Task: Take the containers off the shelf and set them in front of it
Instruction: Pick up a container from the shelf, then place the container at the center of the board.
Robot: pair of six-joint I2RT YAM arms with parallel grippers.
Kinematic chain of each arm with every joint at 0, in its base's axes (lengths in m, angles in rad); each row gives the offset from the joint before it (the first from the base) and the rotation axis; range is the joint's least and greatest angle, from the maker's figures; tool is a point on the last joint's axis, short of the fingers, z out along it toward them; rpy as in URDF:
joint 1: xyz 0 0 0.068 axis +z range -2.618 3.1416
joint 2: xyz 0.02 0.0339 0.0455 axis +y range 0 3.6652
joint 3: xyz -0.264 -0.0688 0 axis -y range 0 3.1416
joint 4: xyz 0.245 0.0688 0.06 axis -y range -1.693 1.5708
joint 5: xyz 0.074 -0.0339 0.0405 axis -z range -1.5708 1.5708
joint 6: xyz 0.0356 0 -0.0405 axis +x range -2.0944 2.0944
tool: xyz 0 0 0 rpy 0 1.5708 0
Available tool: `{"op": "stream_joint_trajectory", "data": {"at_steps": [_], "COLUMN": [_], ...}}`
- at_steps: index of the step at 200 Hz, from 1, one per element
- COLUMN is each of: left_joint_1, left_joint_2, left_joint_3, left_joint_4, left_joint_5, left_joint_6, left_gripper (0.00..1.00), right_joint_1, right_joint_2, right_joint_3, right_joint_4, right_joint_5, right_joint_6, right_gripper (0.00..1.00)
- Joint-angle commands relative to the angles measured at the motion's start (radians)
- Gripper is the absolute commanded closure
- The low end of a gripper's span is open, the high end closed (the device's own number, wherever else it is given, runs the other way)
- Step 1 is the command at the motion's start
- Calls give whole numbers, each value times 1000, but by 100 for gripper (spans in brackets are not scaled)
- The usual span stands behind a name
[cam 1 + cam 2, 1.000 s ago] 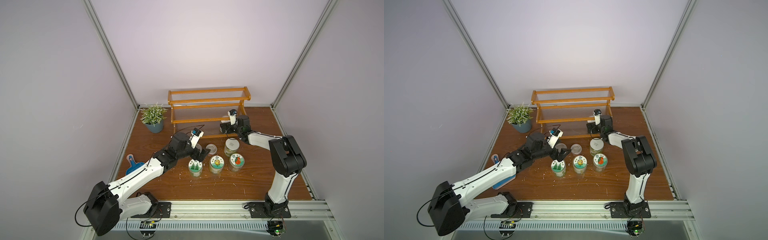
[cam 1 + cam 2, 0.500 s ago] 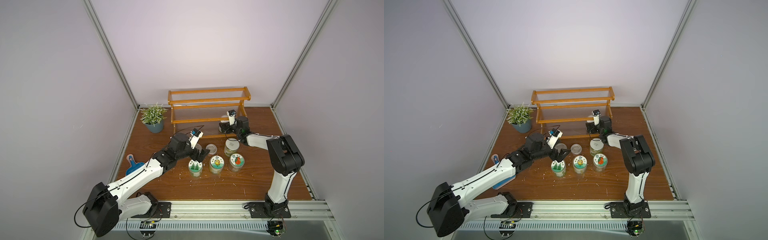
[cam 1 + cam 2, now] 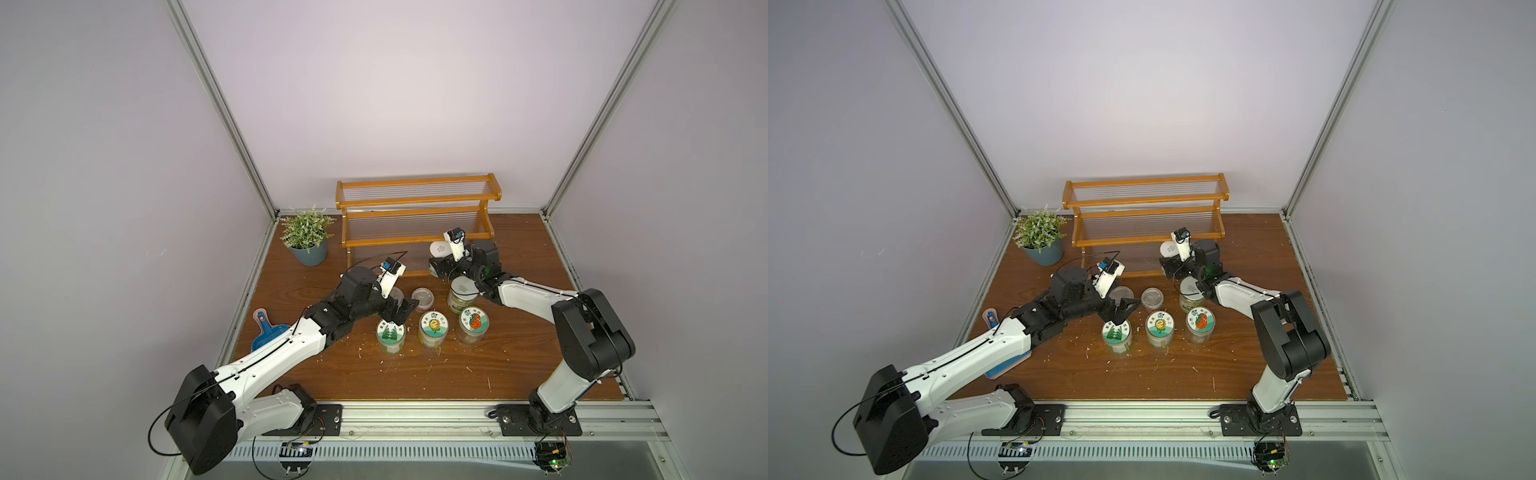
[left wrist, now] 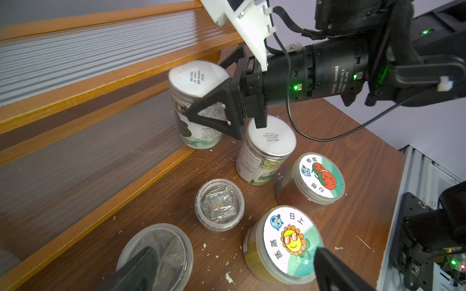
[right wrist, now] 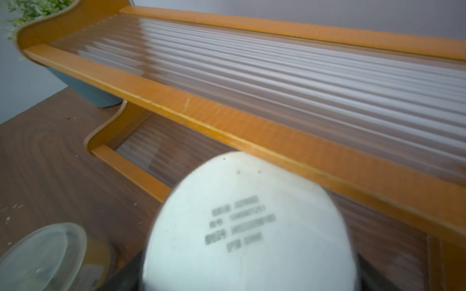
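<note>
The orange-framed shelf [image 3: 415, 208] [image 3: 1142, 203] stands at the back, its upper tiers bare. My right gripper [image 3: 440, 266] [image 3: 1169, 266] is shut on a white-lidded jar [image 3: 437, 249] [image 4: 196, 80] at the right end of the lowest tier; the lid [image 5: 247, 226] fills the right wrist view. In front stand another white-lidded jar [image 3: 461, 289], a tomato jar [image 3: 473, 323], a sunflower jar [image 3: 433, 326], a tree-label jar [image 3: 390, 332] and two clear tubs [image 4: 219, 204] [image 4: 156, 252]. My left gripper [image 3: 401, 309] [image 4: 234, 267] hangs open and holds nothing, between the larger tub and the sunflower jar.
A grey-blue plant pot [image 3: 309, 253] stands left of the shelf. A blue hand brush [image 3: 266, 332] lies by the left wall, partly under my left arm. White crumbs dot the wooden table [image 3: 519, 365]. A metal rail runs along the front edge.
My right gripper has shut on the white-lidded jar at the lowest tier. The left arm has stayed almost still, gripper open.
</note>
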Motion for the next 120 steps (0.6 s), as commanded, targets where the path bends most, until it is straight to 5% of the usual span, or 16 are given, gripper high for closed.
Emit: {"op": "stream_joint_trajectory", "data": {"at_steps": [1, 120], "left_joint_1": [16, 95], "left_joint_2": [-34, -92], "left_joint_3": [-9, -5], "left_joint_4": [-23, -72], "left_joint_5": [-25, -84], "left_joint_6": [-9, -32], "left_gripper": [0, 1], "right_joint_1": [40, 302], "right_joint_2": [-121, -742], "right_joint_3": [9, -201], "right_joint_4": [-15, -415], "right_joint_5": [-53, -159], "right_joint_6": [-42, -37], "right_gripper": [14, 14]}}
